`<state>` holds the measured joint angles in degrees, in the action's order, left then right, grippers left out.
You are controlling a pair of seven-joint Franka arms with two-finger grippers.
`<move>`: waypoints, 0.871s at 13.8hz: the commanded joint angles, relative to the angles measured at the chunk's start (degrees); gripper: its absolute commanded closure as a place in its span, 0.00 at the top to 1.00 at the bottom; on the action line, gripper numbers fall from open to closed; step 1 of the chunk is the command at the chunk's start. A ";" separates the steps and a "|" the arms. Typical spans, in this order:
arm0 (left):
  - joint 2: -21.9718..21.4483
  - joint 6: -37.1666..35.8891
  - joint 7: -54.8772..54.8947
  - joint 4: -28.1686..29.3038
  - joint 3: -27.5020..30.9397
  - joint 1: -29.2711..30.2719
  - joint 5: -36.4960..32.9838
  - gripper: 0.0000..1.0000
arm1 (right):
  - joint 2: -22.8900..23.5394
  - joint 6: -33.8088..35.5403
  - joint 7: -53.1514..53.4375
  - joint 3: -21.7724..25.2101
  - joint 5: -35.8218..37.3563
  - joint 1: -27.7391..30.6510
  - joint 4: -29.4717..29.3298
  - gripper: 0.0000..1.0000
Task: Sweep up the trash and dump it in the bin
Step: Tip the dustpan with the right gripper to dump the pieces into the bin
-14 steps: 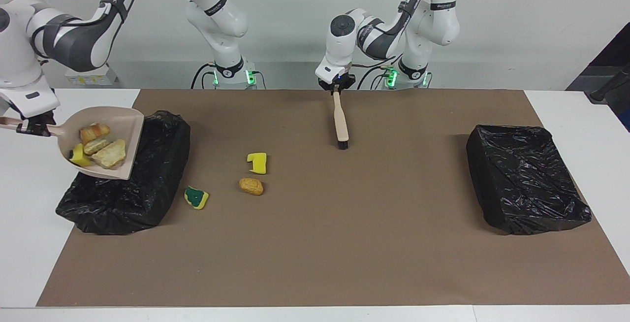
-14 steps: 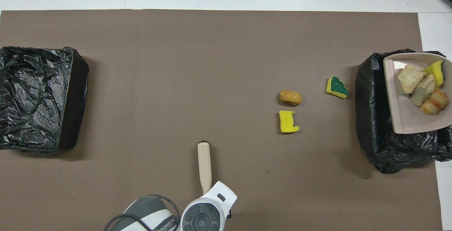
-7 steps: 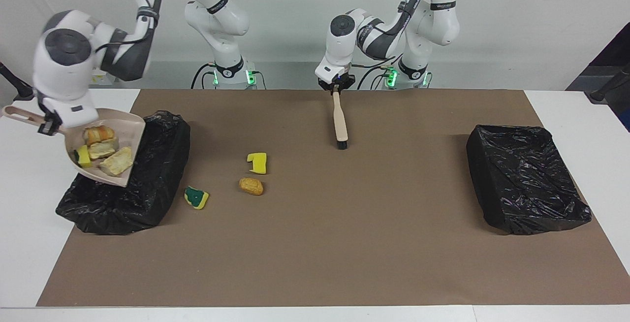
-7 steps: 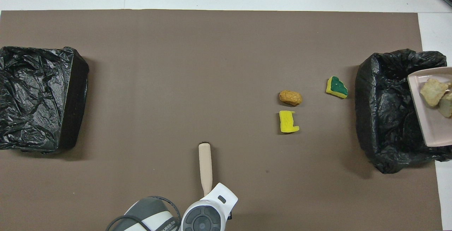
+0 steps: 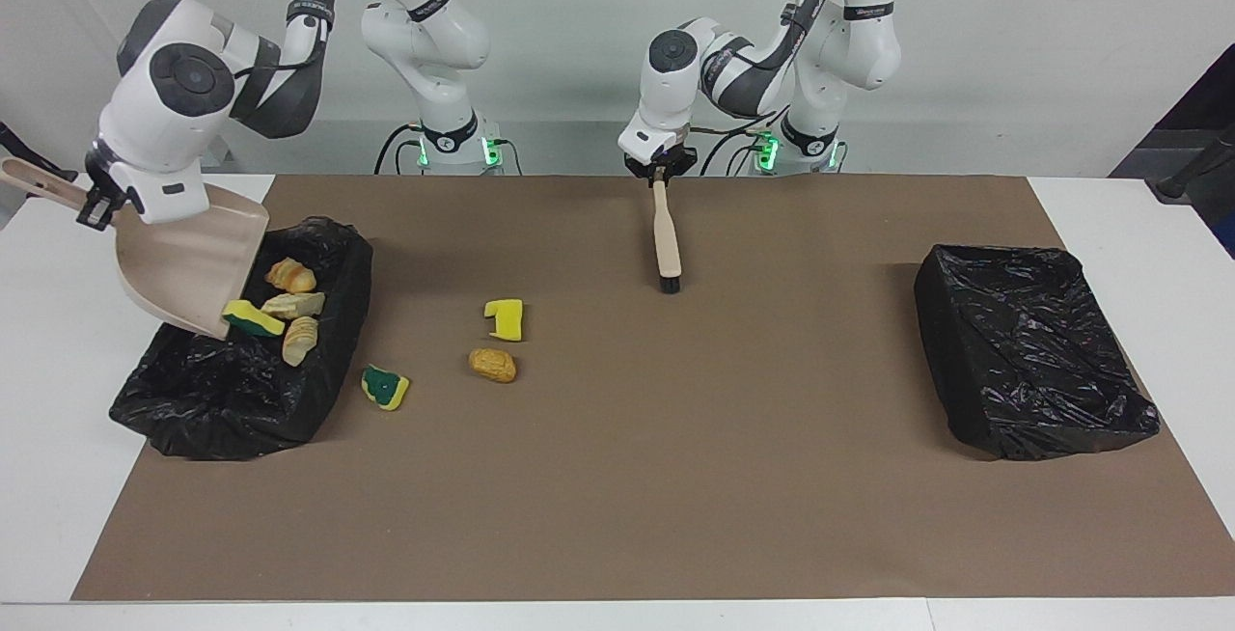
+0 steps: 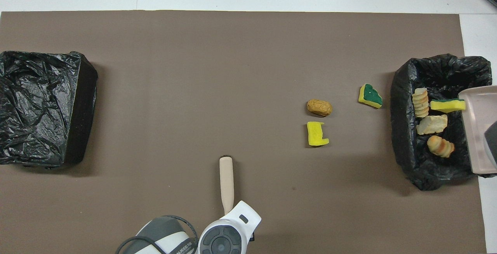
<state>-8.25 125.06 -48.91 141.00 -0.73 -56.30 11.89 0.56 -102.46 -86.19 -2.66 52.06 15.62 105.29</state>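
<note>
Sideways toward right arm's end from long beige brush (image 5: pixel 666 240) clamped in left hand (image 5: pixel 660 168): three loose trash scraps (image 5: pixel 505 319); tipped beige plastic dustpan (image 5: pixel 178 264) clamped in right hand (image 5: pixel 96 206) over black-lined bin (image 5: pixel 241 390).

No text, label, brand, number or sign can be read; the small black bands on the arms (image 5: pixel 866 12) carry lettering too small to make out.
</note>
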 commanded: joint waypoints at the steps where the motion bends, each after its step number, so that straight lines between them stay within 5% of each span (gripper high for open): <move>1: -0.36 1.94 1.10 1.82 0.56 -0.48 1.38 0.00 | -2.76 -0.02 -2.31 -0.42 1.38 1.87 1.85 0.00; 5: -0.27 1.94 1.28 1.65 0.64 -0.56 1.38 0.00 | -4.42 0.07 -3.73 -0.24 -1.68 2.23 0.80 0.00; 6: -0.19 1.50 1.19 1.56 0.64 -0.48 1.38 0.17 | -4.95 0.16 -3.99 -0.24 -3.44 2.05 0.71 0.00; 7: -0.10 1.06 1.19 1.38 0.82 -0.30 1.38 0.51 | -5.13 0.25 -4.43 -0.33 -4.94 1.96 0.71 0.00; 9: 1.65 0.88 1.27 -0.45 1.00 1.62 0.86 0.93 | -5.13 0.25 -3.65 -0.24 -12.38 1.70 0.80 0.00; 12: 2.10 0.62 6.70 -4.58 1.17 7.32 0.41 1.00 | -5.22 2.08 1.43 -1.03 -22.58 1.08 1.15 0.00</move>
<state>-6.95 126.03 -46.32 139.41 0.37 -52.61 12.01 -3.54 -101.98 -87.85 -2.80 34.33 16.77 105.46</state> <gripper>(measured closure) 0.211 0.683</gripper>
